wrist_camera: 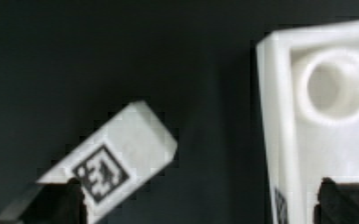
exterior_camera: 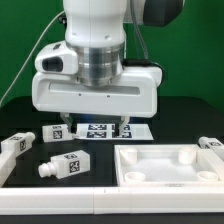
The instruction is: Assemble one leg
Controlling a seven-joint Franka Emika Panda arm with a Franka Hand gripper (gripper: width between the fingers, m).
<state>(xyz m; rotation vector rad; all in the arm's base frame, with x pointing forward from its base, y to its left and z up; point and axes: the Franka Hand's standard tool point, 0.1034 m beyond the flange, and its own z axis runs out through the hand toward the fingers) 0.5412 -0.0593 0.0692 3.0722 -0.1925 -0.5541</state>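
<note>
Several white legs with black-and-white tags lie on the black table: one in front (exterior_camera: 65, 167), two at the exterior view's left (exterior_camera: 18, 144) (exterior_camera: 53, 132) and one at the right (exterior_camera: 212, 146). The white tray-like tabletop (exterior_camera: 165, 166) lies at the front right. My gripper (exterior_camera: 104, 125) hangs open and empty above the table's middle. In the wrist view one leg (wrist_camera: 126, 152) lies tilted beside the tabletop's corner (wrist_camera: 322, 140) with its round socket. The open gripper (wrist_camera: 194, 205) shows one fingertip (wrist_camera: 55, 203) over that leg's end and the other by the tabletop.
The marker board (exterior_camera: 100, 131) lies flat behind the gripper. A white rail (exterior_camera: 60, 205) runs along the table's front edge. A green wall stands at the back.
</note>
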